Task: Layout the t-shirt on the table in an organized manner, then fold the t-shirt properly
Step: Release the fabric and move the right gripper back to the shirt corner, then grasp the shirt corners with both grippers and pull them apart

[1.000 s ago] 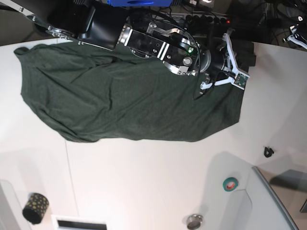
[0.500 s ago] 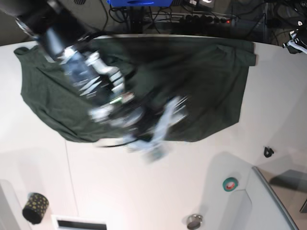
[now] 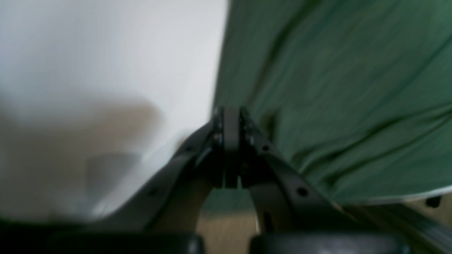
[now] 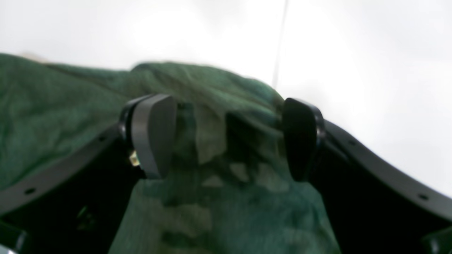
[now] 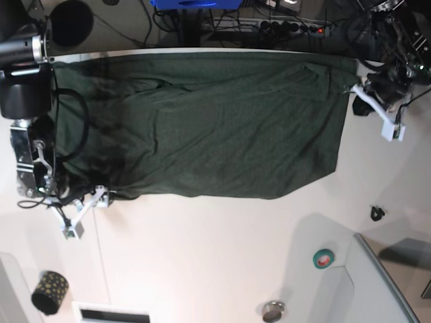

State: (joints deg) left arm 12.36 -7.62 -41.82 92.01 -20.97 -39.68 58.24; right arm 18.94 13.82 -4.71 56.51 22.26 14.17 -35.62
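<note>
Right gripper [image 4: 226,137]: jaws wide apart, straddling a bunched shirt [image 5: 202,128] corner, nothing clamped.
Shirt: spread on the table [image 5: 202,256], long axis left to right, between the arms.
Left gripper [image 3: 231,148]: jaws pressed together, empty, just beside the shirt's opposite edge.
Around: tape roll [image 5: 323,258], dotted cup [image 5: 49,291], both well clear.

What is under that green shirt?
The shirt lies spread on the white table, which shows all around it. Whatever else might lie beneath is covered by the cloth.
</note>
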